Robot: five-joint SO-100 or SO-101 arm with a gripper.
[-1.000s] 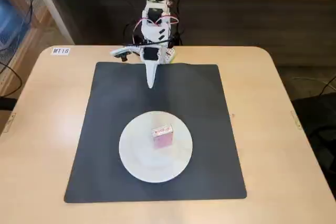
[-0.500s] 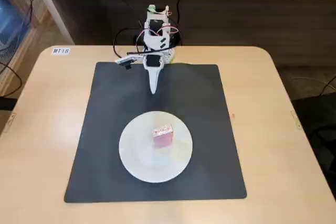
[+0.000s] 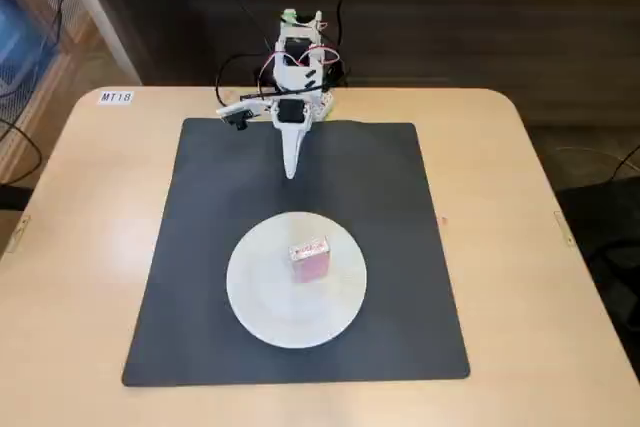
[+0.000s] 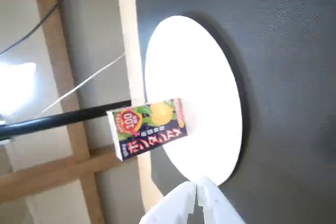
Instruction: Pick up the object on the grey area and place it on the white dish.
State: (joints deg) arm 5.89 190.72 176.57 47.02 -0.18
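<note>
Pink box [image 3: 309,260] standing upright on the white dish [image 3: 262,305], near its middle; dish resting on the grey mat [image 3: 200,247]. Jaws together, empty, well back from the dish [image 4: 226,124]; gripper [image 3: 291,173] pointing down over the mat's far part. Box [image 4: 148,128] probably light, stiff cardboard, easily crushed or slid on glazed plate; best taken across the narrow sides. Nothing in the way: cables [image 3: 240,77] behind the arm, label [image 3: 115,97] on the bench [image 3: 560,327] corner.

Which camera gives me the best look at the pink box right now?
The wrist view: the pink box fills more of the frame, its printed face readable, standing on the white dish. The fixed view shows it small but centred on the dish.
</note>
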